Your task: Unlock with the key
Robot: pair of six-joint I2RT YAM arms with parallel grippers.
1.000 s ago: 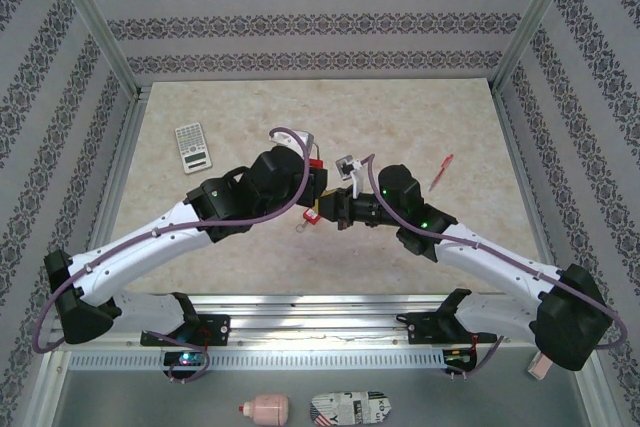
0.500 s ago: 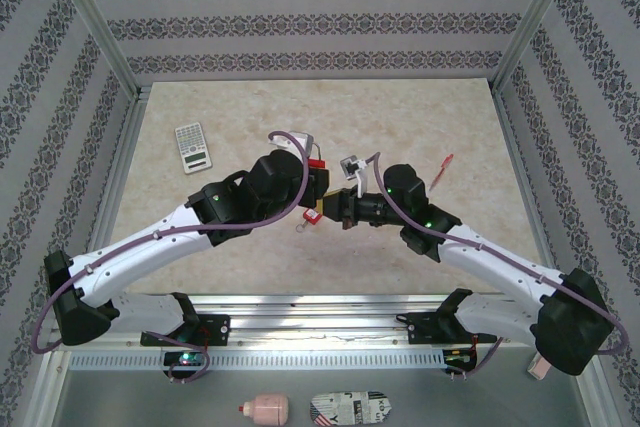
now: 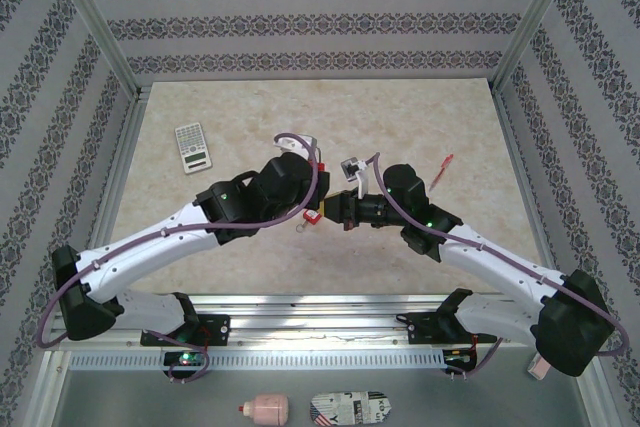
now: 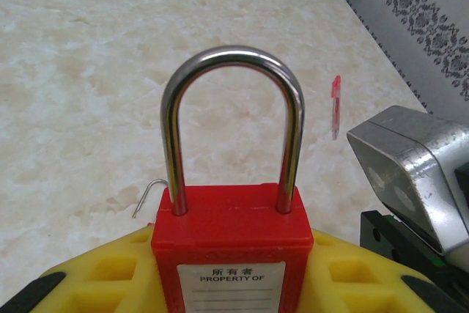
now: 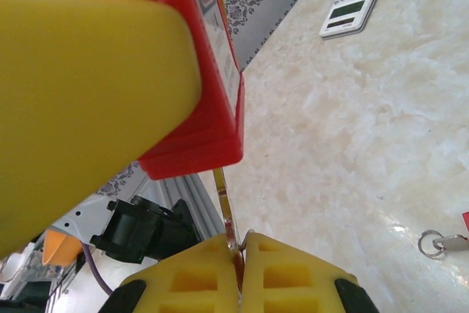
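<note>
The red padlock (image 4: 231, 232) is held above the worktop (image 4: 73, 71), clamped by its body in the left hand (image 4: 231, 276), with the steel shackle (image 4: 233, 56) upright and seated. The key (image 5: 223, 199) is pinched in the clenched right hand (image 5: 239, 269), blade aimed at the lock's underside; whether it has entered the keyway cannot be told. Both are judged rigid and light. The thin key may slip when twisted, so it is best gripped at the bow.
</note>
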